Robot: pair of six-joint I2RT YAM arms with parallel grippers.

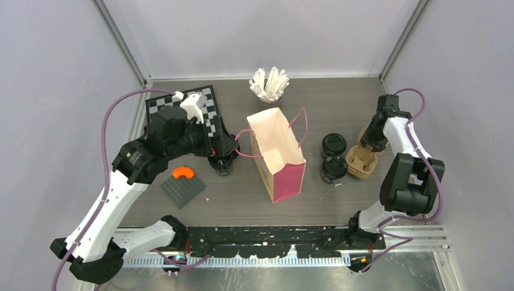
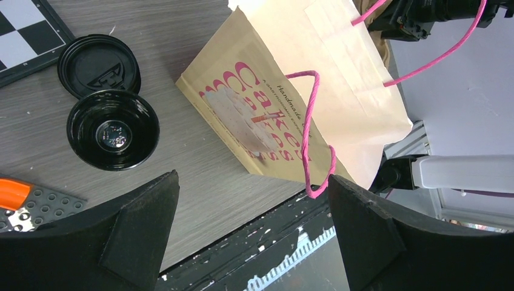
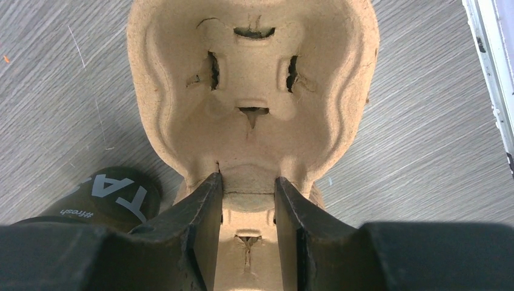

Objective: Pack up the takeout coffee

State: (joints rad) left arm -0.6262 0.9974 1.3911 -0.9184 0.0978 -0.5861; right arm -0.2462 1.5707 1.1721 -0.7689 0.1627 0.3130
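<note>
The left claw (image 2: 251,182) hangs spread wide with nothing between its fingers (image 2: 142,227), above the surface (image 1: 236,200) just left of the pink paper bag (image 1: 280,159). Below it, in the left wrist view, one black coffee cup (image 2: 113,129) stands uncovered, and its round black lid (image 2: 99,63) lies touching it on the far side, next to the corner of a checkerboard (image 2: 18,36). A grey studded plate (image 1: 182,189) carrying an orange piece (image 1: 182,173) lies near the left arm. The bag stands upright with its mouth open, pink cord handles out to either side. To the right of the bag, two more lidded cups (image 1: 334,156) sit side by side, touching or nearly so, with the brown cup carrier (image 1: 362,160) just beside them. The right claw (image 3: 248,188) has narrowed onto the carrier's middle ridge, one finger against each side of it, gripping the pulp. A grey cup of white sticks (image 1: 270,85) stands behind the bag, well apart.
</note>
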